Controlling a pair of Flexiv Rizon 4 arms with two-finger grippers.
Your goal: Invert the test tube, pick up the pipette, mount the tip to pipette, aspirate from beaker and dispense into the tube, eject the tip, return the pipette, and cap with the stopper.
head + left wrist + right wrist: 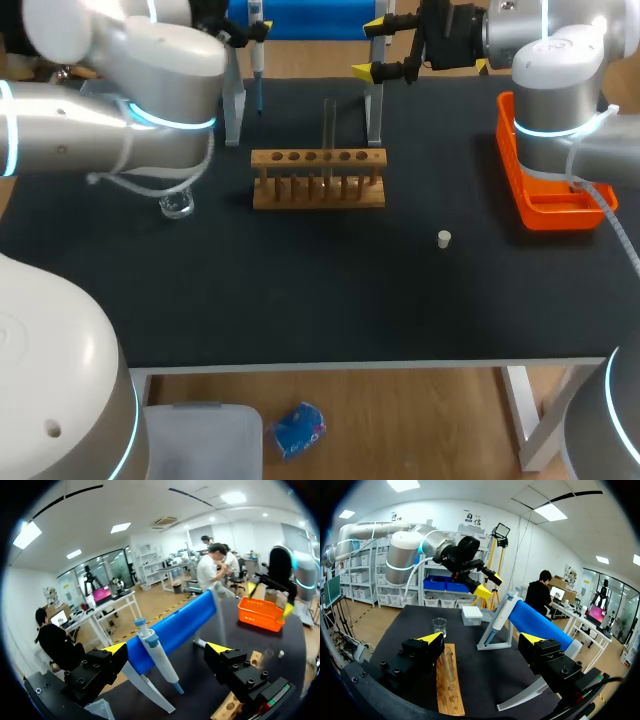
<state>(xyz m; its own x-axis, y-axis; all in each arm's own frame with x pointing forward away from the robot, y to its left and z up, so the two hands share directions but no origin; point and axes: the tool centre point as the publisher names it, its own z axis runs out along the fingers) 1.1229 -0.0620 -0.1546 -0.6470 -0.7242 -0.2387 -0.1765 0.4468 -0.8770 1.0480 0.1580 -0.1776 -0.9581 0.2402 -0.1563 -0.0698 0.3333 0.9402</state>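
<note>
The pipette (256, 62) hangs on its stand (234, 110) at the table's back. My left gripper (167, 647) is open but still short of it: the pipette (156, 652) is not yet between the yellow tips, and neither tip touches it. A clear test tube (328, 135) stands upright in the wooden rack (318, 180). My right gripper (378, 48) hovers open and empty behind the rack, at a second stand post (375, 110). In the right wrist view the tube (447, 662) and rack (449, 692) lie under that gripper (481, 638). The beaker (178, 205) stands left of the rack. The small stopper (444, 238) lies to the right front.
An orange tray (548, 195) sits at the right edge beside my right arm's base. A white tip box (471, 615) stands near the beaker (439, 626) and the pipette stand (487, 641). My left arm's elbow hangs over the left part of the table.
</note>
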